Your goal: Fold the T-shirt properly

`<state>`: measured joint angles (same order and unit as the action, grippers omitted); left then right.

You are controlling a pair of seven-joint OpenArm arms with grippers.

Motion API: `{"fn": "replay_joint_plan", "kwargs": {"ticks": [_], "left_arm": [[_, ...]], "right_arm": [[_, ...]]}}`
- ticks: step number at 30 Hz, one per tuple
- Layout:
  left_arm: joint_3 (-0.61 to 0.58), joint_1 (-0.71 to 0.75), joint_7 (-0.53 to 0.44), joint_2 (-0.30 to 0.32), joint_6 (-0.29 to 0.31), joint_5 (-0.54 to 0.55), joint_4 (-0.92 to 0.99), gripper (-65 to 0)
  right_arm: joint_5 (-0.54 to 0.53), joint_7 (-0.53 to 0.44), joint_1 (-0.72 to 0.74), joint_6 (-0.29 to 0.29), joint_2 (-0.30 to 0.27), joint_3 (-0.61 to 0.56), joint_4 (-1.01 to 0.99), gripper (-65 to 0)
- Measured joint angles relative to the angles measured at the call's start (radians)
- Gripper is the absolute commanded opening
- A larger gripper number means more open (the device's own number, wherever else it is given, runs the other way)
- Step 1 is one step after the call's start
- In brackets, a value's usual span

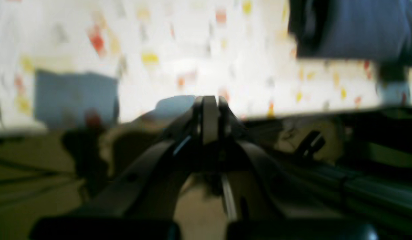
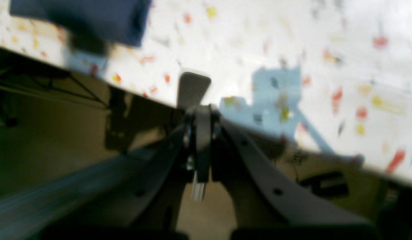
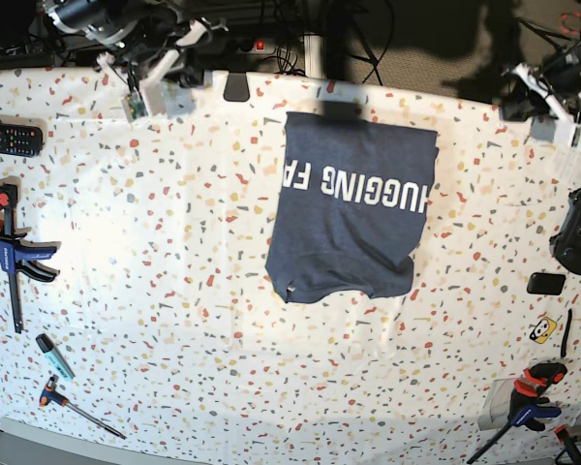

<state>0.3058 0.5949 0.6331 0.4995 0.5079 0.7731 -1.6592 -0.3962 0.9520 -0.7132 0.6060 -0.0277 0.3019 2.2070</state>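
Lying folded on the speckled table (image 3: 174, 291), the T-shirt (image 3: 353, 208); both grippers closed, empty-jawed.

The T-shirt (image 3: 353, 208) lies folded on the table (image 3: 174, 252), lettering up. Left of the shirt: remote (image 3: 10, 139), clamp (image 3: 10, 254). Right of it: gamepad (image 3: 578, 231).

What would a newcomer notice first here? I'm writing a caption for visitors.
The dark blue T-shirt stands out first: it lies folded into a rough rectangle at the middle of the speckled table, white lettering facing up. Next come the tools along the edges: a clamp at the base view's left edge and a black game controller at its right.
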Motion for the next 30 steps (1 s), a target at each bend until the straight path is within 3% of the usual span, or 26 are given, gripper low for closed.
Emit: {"fn": "replay_joint_plan", "kwargs": {"ticks": [7,14,19,23,30], "left_arm": [[0.002,0.150,0.002,-0.024,0.000,-0.058,-0.002,-65.0],[0.000,0.212,-0.029,-0.173,0.010,-0.267,0.006,-65.0],[0.001,0.202,-0.141,-0.247,0.097,-0.311,0.114,-65.0],[0.001,0.171,-0.171,-0.255,0.101,-0.311,0.265,-65.0],[0.002,0.026,-0.248,-0.265,0.099,-0.369,0.610,-65.0]], "right_arm": [[0.003,-0.015,-0.221,0.000,0.020,0.026,0.000,-65.0],[0.000,-0.022,-0.260,-0.001,0.022,0.025,-0.113,-65.0],[0.040,-0.085,-0.203,0.000,0.014,0.025,-0.344,-65.0],[0.088,-0.129,-0.092,-0.003,0.014,0.025,-0.573,-65.0],[0.087,-0.189,0.131,-0.008,-0.076,0.019,-1.021,-65.0]]}}
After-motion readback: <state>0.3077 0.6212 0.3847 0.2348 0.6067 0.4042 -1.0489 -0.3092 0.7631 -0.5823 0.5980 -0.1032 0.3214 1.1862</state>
